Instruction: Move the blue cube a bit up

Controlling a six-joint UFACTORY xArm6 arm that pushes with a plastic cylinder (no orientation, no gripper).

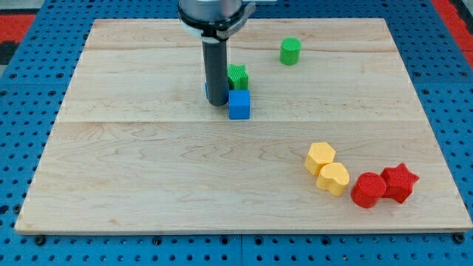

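The blue cube (239, 105) sits on the wooden board (148, 170), a little above the board's middle. A green star-shaped block (238, 76) stands just above it, touching or nearly touching. My tip (216, 102) is right at the blue cube's left side, the dark rod rising straight up from it. A sliver of something blue shows at the rod's left edge; I cannot tell what it is.
A green cylinder (290, 51) stands near the view's top, right of centre. At the lower right lie a yellow hexagon (320, 157), a yellow heart (334, 178), a red cylinder (367, 190) and a red star (400, 182), close together.
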